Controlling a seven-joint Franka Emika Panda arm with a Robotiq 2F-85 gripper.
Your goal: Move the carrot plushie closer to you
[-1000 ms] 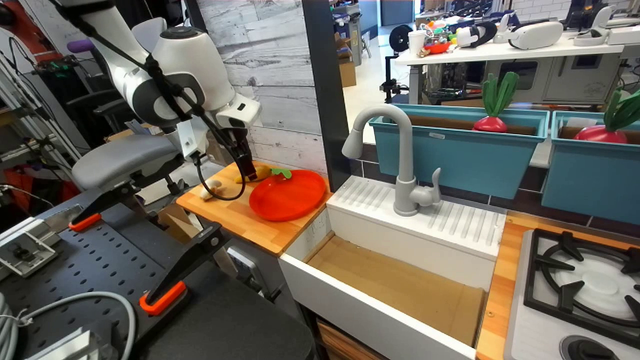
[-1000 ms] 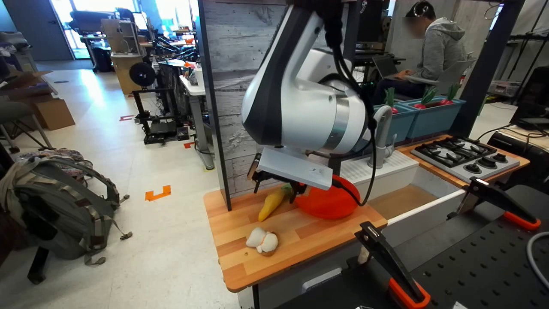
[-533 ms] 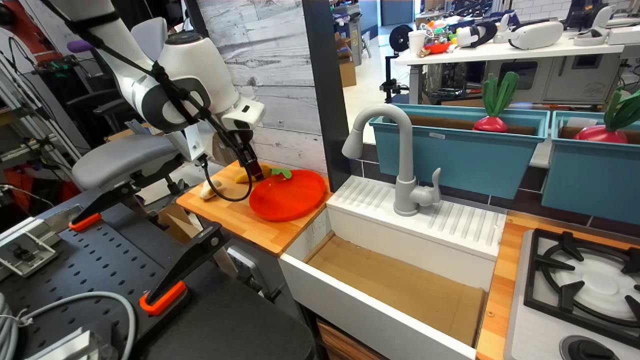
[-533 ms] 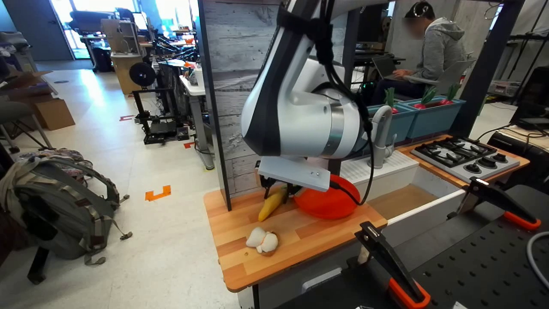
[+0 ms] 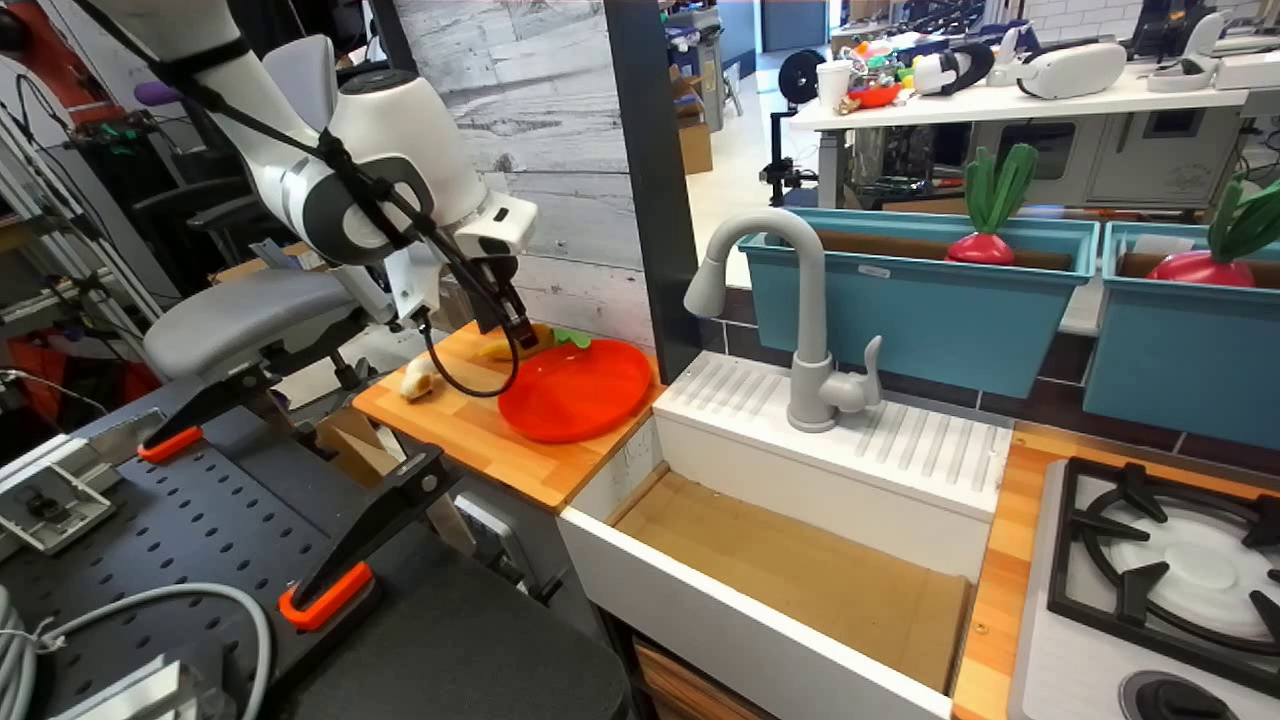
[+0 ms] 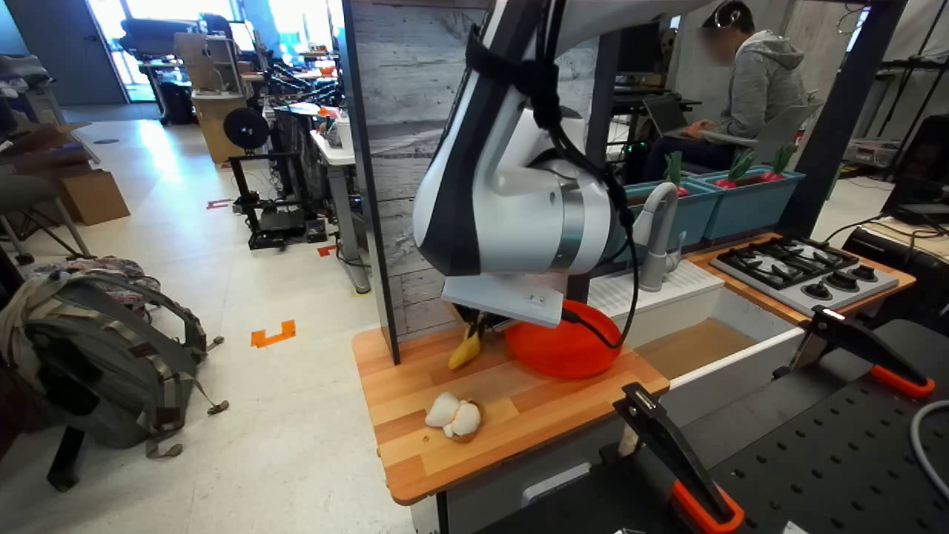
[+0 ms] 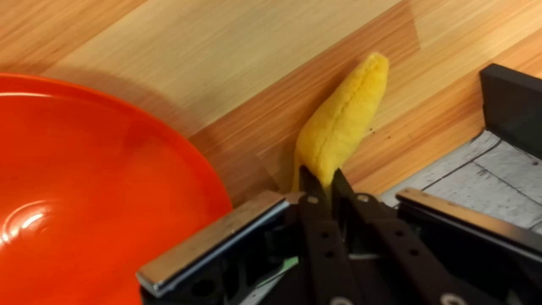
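The carrot plushie, yellow with a tapered end, points away from my jaws in the wrist view. My gripper is shut on it, with a dark finger pressed in on either side of the soft body. A scrap of its green leaf shows through the gripper's linkage. In an exterior view the gripper covers the toy's middle, leaving the yellow end and green leaves visible. Elsewhere only the yellow tip shows below the arm. Whether the toy is clear of the wood, I cannot tell.
A round red plate lies right beside the toy. A white plush toy rests nearer the front of the wooden counter. The grey plank wall rises behind. The sink and tap adjoin the counter.
My jaws have gone from open to shut around the carrot plushie. The arm has shifted a little toward the plate and wall side, and the toy has moved slightly with it.
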